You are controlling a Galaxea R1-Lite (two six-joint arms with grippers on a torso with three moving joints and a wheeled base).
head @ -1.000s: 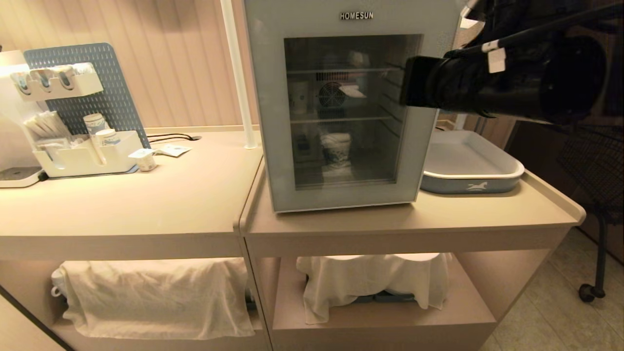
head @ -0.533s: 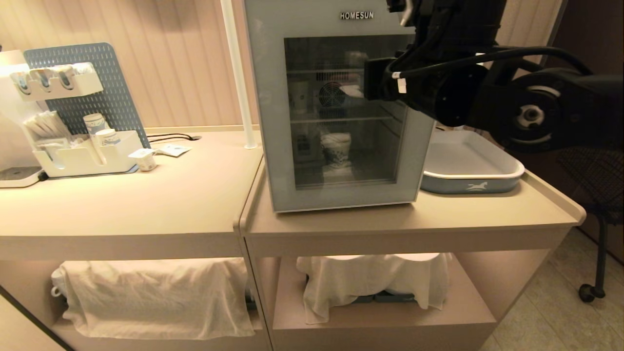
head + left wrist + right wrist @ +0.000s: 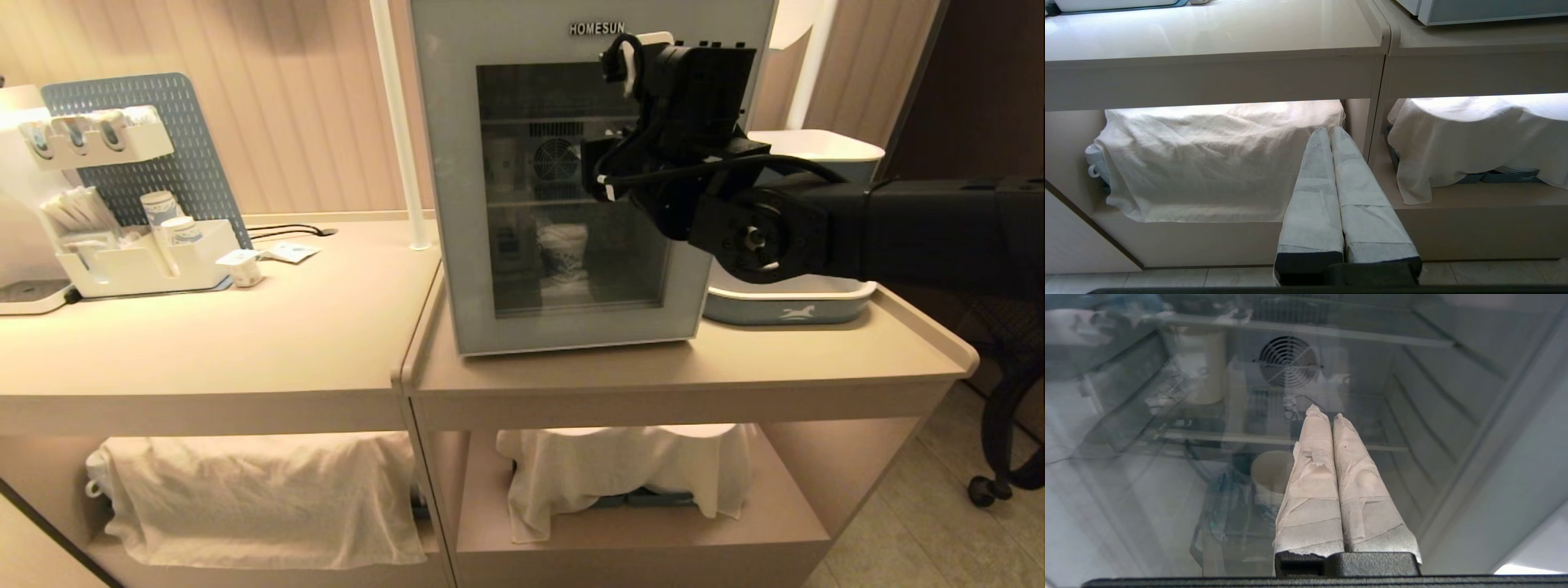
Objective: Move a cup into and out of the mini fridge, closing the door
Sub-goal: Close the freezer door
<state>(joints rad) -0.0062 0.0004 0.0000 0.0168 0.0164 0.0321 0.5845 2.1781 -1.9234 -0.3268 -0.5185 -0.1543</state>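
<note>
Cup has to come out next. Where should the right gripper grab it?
Grip the cup by its side wall, level from the front once the door opens: it stands upright under a shelf, which likely blocks a top grasp.

**Glass, tape, cloth and matt board**

Glossy dark glass in the door, reflective, framed in smooth pale plastic. Flat shelves behind that glass, clear. Right gripper fingers wrapped in wrinkled tape, matt. Below the fridge, crumpled white cloths. Under it, smooth matt beige counter.
</note>
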